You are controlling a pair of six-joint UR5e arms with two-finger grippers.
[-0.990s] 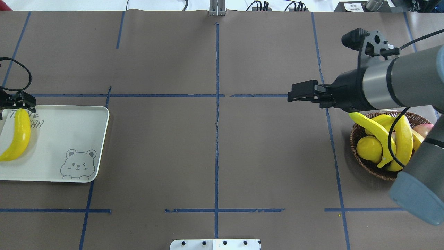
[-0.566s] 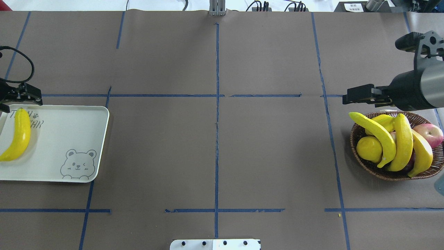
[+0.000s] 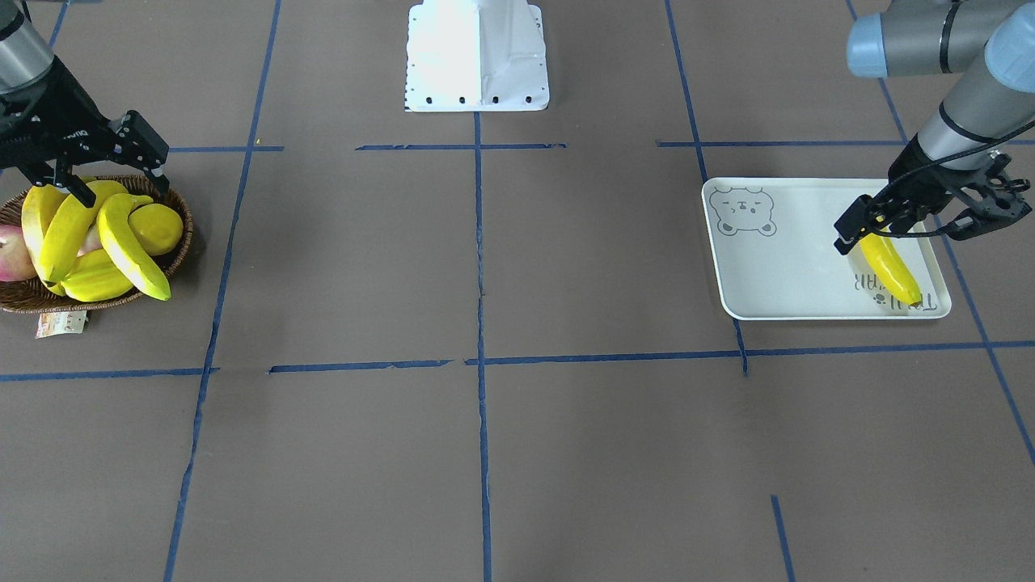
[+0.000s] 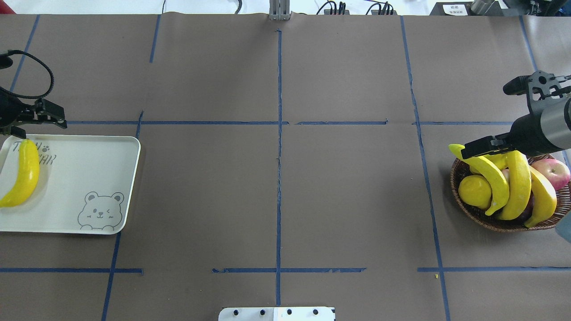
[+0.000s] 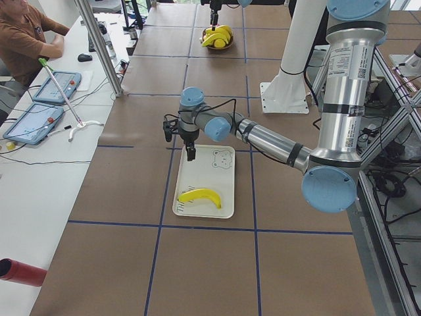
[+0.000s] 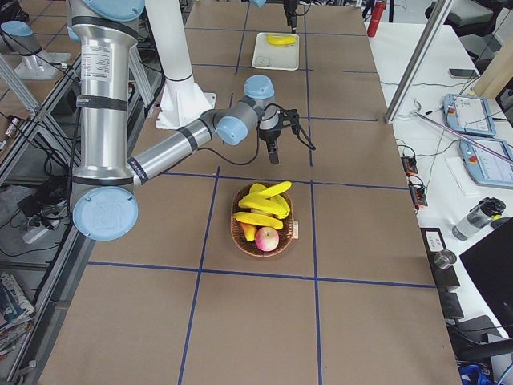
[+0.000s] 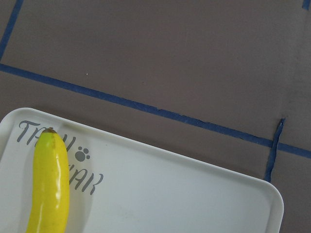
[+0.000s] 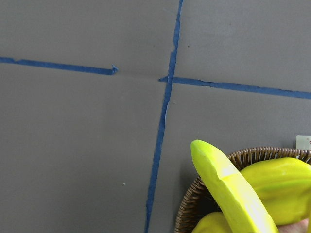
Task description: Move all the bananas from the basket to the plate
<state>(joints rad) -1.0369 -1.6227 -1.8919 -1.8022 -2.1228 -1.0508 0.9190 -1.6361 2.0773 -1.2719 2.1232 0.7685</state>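
One banana (image 4: 21, 177) lies along the left end of the plate (image 4: 80, 169), over its lettering; the left wrist view shows its tip (image 7: 48, 184). My left gripper (image 4: 35, 125) hangs open above the plate's far edge, clear of that banana (image 3: 889, 267). Four bananas (image 4: 519, 183) are piled in the wicker basket (image 4: 486, 221) at the right. My right gripper (image 3: 117, 182) stands open with nothing in it, over the pile. In the right wrist view one banana (image 8: 233, 189) juts over the basket's rim (image 8: 201, 194).
A lemon (image 4: 475, 191) and a red apple (image 4: 553, 171) share the basket. A paper tag (image 3: 61, 323) lies by its rim. Blue tape lines cross the brown table cover. The robot's white base (image 3: 477, 56) sits at the middle of the table's robot-side edge.
The right arm has drawn back to the right, and its gripper now stands over the basket. The left gripper has lifted off the banana on the plate and shifted slightly right.
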